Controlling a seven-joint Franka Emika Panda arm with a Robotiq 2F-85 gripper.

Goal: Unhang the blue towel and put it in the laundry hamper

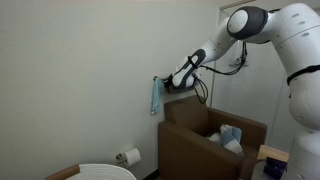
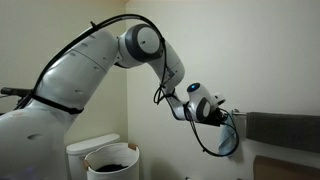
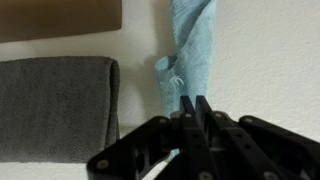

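Black gripper (image 3: 193, 108) fingers fill the bottom centre of the wrist view, drawn together until almost no gap shows, in front of the blue towel (image 3: 190, 50). That towel hangs down the white wall toward the top of the frame, right of centre, bunched and twisted. A dark grey towel (image 3: 55, 105) lies at the left edge, just beside it but apart from the fingers.

In an exterior view the towel (image 1: 156, 96) dangles at centre frame, above and slightly left of the brown armchair (image 1: 190, 145), which already holds some pale cloth. In both exterior views the arm reaches toward the wall.

The main risk is a thin grip: the jaws may catch only an edge fold, so the cloth could slip free on the pull. It hangs from a wall bar; pulling straight outward rather than lifting might snag it. Dropping too early would land it right of the white hamper.
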